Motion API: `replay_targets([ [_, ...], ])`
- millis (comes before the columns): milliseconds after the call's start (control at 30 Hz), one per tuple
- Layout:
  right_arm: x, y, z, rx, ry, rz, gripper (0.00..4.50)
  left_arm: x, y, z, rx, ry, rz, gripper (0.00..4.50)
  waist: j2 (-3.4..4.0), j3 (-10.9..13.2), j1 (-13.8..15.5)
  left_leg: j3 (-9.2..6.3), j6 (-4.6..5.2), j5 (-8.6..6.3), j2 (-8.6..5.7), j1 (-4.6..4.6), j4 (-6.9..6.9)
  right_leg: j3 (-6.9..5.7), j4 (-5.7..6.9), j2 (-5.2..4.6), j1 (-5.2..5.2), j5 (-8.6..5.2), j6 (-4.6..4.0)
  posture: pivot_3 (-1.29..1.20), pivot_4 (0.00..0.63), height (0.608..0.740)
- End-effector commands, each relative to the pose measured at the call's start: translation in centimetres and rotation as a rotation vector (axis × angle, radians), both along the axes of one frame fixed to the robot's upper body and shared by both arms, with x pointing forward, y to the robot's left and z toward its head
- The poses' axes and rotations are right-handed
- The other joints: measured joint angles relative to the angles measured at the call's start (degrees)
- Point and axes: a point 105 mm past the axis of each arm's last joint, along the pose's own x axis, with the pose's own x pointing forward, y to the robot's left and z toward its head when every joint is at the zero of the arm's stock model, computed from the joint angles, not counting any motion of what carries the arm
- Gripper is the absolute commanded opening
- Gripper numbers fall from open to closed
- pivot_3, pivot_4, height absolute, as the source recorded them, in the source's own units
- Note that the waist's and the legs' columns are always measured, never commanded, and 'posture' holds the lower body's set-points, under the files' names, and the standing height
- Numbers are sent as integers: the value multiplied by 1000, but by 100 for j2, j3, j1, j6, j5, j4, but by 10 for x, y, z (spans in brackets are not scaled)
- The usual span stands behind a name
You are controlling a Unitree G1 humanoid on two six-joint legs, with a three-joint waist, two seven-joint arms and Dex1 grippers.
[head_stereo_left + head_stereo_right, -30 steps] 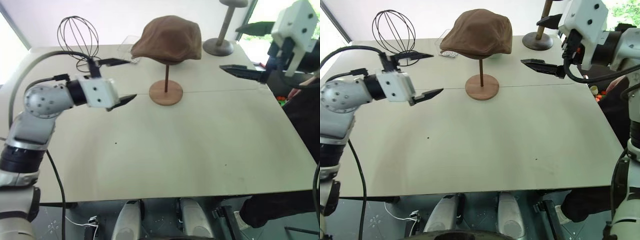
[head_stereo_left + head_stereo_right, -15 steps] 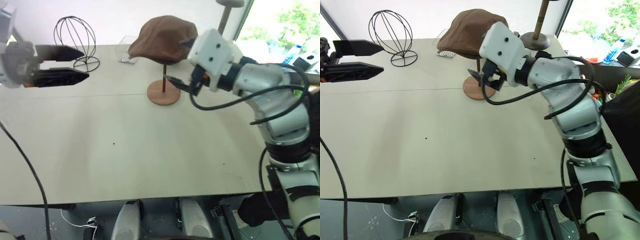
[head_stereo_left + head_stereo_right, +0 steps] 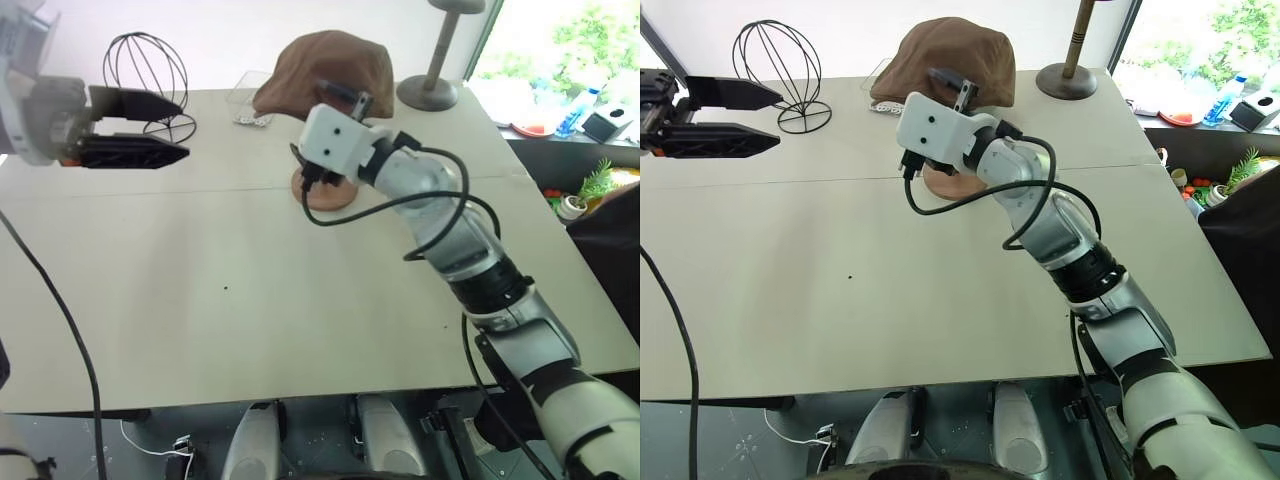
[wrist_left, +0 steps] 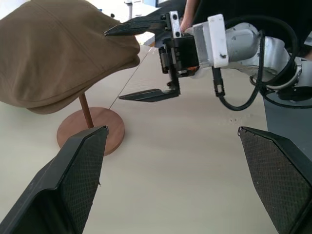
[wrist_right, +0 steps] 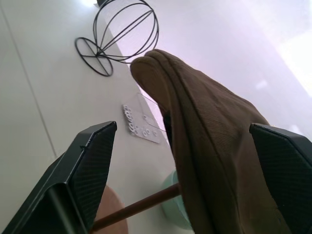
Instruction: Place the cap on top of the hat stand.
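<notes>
Brown suede, the cap (image 3: pixel 325 65) sits on top of the stand (image 4: pixel 90 126), draped so low that the stand's top disc is hidden under it. In the left wrist view the thin rod and the round wooden base show below the cap's edge; in the eye views the right arm covers most of the base and all of the rod. The stand is on the desk (image 3: pixel 300 320) toward its far edge, about midway along it.

The right gripper (image 4: pixel 141 61) is at the cap with its jaws spread wide: one finger lies along the cap's upper side and the other reaches below the brim, beside the rod. Whether the upper finger touches the suede cannot be told. In the right wrist view the cap hangs between the two fingers (image 5: pixel 85 170), with a length of the rod below it.

The left gripper (image 3: pixel 735 115) is held well apart from the stand, above the desk's left edge, jaws also spread and holding nothing; its wrist is cut off by the picture's edge.

A wire dome form (image 3: pixel 148 85) stands near the far left corner. Between it and the cap lies a small clear flat piece (image 5: pixel 141 122), too small to make out. A grey pedestal stand (image 3: pixel 1072 70) stands near the far right corner, its top cut off.
</notes>
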Motion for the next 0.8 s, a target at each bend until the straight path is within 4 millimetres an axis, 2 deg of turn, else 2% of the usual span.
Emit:
replay_targets([
  [33, -1, 1, 21, 16, -111, -18, 4500, -4, 2, 14, -1, -67, 6, 4458, 0, 0, 0, 0, 0, 0, 0, 0, 0, 0, 0, 0, 0, 0, 0, 0, 150, 740],
  [67, 0, 1, 22, 23, -119, -20, 3957, -4, 2, 14, -2, -67, 6, 4500, 0, 0, -1, 0, 0, 0, 0, -1, 0, 0, 0, 0, 0, 0, 0, 0, 150, 740],
  [100, 0, 1, 23, 27, -129, -22, 3683, -4, 2, 14, -3, -68, 7, 4500, 0, 0, -2, 0, 0, 0, 0, -1, 0, 0, 0, 0, -1, 0, 0, 0, 150, 740],
  [167, 0, 1, 25, 27, -143, -23, 2726, -4, 1, 14, -3, -70, 7, 4500, 0, 0, -3, -1, 0, 0, 0, -1, 0, 0, 1, 0, -1, 0, 0, 0, 150, 740],
  [333, 0, 0, 28, 31, -156, -23, 88, -2, 1, 13, -3, -76, 17, 4500, 0, 0, -4, -1, 0, 0, 0, -1, 0, 0, 2, 0, -1, 0, 0, 0, 150, 740],
  [467, -3, -5, 38, 45, -191, -15, 27, -2, 2, 14, -13, -79, 25, 4500, 0, 0, -3, -1, 0, 0, 0, -1, 0, 0, 2, 0, -1, 0, 0, 0, 150, 740],
  [567, -17, -8, 51, -13, -298, 68, 27, -1, 2, 13, -14, -78, 29, 4500, 0, 1, 4, -1, 0, 0, 0, -2, 0, 0, 2, 0, -1, 0, 1, 0, 150, 740],
  [700, -16, -31, 65, -64, -363, 125, 27, 1, 6, 17, -27, -84, 44, 4500, 0, 1, -4, -1, 0, 0, 0, -2, 0, 0, 0, 0, -1, 0, 1, 0, 150, 740],
  [800, -8, -46, 61, -112, -372, 152, 27, 3, 8, 20, -37, -92, 56, 4500, -3, 2, -2, -1, 0, 0, 0, -2, 0, -1, -1, 0, -1, 0, 1, 0, 150, 740],
])
